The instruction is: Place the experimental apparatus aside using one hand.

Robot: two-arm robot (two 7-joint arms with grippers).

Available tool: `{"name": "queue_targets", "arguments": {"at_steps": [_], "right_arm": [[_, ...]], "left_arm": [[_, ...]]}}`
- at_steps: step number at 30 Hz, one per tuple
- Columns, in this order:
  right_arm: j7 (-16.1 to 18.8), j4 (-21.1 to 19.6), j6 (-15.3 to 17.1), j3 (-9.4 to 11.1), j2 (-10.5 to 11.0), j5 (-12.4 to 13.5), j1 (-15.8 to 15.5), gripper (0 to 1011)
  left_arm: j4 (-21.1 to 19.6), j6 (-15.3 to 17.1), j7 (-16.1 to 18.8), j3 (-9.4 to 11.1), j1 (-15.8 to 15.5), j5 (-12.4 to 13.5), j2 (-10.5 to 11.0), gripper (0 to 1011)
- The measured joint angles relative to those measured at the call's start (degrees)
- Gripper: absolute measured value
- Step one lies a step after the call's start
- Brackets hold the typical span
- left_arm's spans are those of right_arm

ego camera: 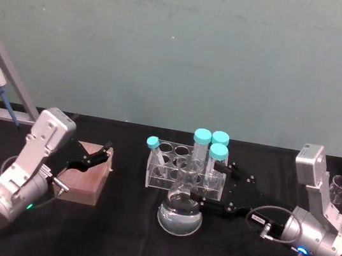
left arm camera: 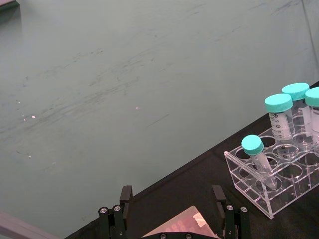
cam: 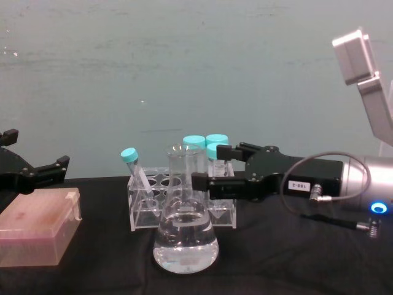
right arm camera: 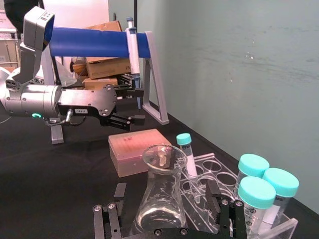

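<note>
The flask (ego camera: 179, 214) stands near-centre on the surface, just in front of the tube rack (ego camera: 184, 168). The right gripper (ego camera: 212, 186) has its fingers spread just short of the neck, seemingly not yet gripping: close squarely, lift upright.

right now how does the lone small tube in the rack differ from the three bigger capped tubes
The small tube is thin and leans at a tilt in its slot; the three bigger tubes are wide and stand upright. The small tube sits alone at the end of the clear rack on the robot's left; the bigger tubes cluster at the other end, close to the right gripper. All four have teal screw caps and clear bodies.
</note>
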Motion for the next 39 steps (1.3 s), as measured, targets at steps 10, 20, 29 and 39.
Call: {"name": "queue_targets", "arguments": {"at_steps": [10, 20, 29, 39], "right_arm": [[0.48, 2.08, -0.47, -1.88, -0.65, 0.99, 1.59, 1000], [0.49, 4.11, -0.90, -3.68, -1.41, 1.69, 3.13, 1000], [-0.14, 6.27, -1.51, -4.91, -2.48, 1.88, 4.66, 1000], [-0.53, 8.81, -2.25, -5.66, -4.00, 1.78, 6.15, 1000]], "left_arm": [[0.00, 0.00, 0.00, 0.00, 0.00, 0.00, 0.00, 1000], [0.00, 0.00, 0.00, 0.00, 0.00, 0.00, 0.00, 1000], [0.00, 0.00, 0.00, 0.00, 0.00, 0.00, 0.00, 1000], [0.00, 0.00, 0.00, 0.00, 0.00, 0.00, 0.00, 1000]]}}
